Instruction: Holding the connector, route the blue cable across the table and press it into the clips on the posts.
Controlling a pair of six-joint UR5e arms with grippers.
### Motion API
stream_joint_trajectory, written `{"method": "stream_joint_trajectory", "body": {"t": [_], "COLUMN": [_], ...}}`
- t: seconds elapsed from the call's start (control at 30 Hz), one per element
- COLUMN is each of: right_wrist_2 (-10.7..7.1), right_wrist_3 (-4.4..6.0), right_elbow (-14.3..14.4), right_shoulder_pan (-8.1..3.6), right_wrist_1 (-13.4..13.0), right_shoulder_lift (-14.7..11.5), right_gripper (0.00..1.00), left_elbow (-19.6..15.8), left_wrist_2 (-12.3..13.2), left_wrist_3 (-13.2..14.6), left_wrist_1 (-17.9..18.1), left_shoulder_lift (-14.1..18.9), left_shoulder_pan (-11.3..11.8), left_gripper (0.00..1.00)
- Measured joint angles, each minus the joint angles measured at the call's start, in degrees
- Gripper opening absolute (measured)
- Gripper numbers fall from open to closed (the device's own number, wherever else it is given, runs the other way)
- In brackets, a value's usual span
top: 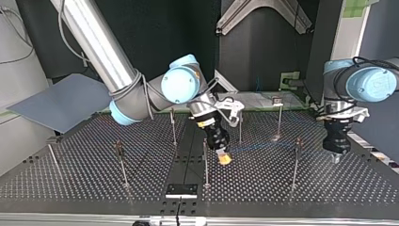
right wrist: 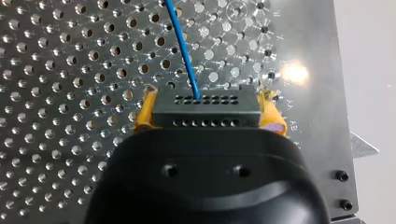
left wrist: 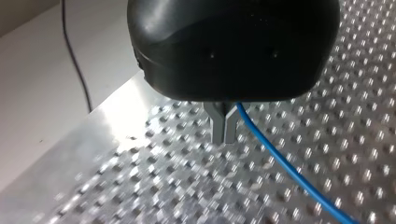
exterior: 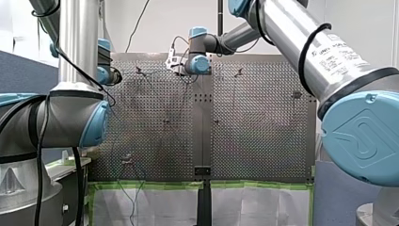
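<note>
Blue cable [right wrist: 184,51] looks thin, light and limp, likely to sag and trail rather than push. Its stiff black connector [right wrist: 205,114] is the sound handhold, and my right claw [right wrist: 208,100] pinches it between yellow pads. My left claw [left wrist: 224,130] is pressed together low over the desk [left wrist: 327,140], with the cable just beside it. Thin posts [top: 205,165] crowd the route, and the desk's edge lies near my left claw.

This is a robotics lab or test cell. Two industrial arms [top: 94,37] reach over a perforated metal table [top: 70,174] set with thin upright posts [top: 205,162]. Behind stand what seem to be dark enclosure panels [top: 155,28]. Green tape [exterior: 150,185] edges the table's near side, and a loose wire [exterior: 139,21] hangs down a bare wall.
</note>
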Motion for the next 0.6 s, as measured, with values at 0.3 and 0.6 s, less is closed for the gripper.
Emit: {"method": "stream_joint_trajectory", "body": {"t": [0.3,0.6], "right_wrist_2": [0.81,0.95], "right_wrist_3": [-0.74,-0.99], "right_elbow": [-3.2,-4.6], "right_shoulder_pan": [0.65,0.81], "right_wrist_1": [1.7,2.7], "right_shoulder_lift": [2.2,2.3], "right_gripper": [0.0,0.0], "left_elbow": [0.0,-0.1], "left_wrist_2": [-1.3,-4.2], "left_wrist_3": [2.1,6.1], "left_wrist_1": [-1.6,-5.6], "left_shoulder_lift": [0.0,0.7], "left_shoulder_pan": [0.5,-0.6], "left_gripper": [0.04,0.89]}}
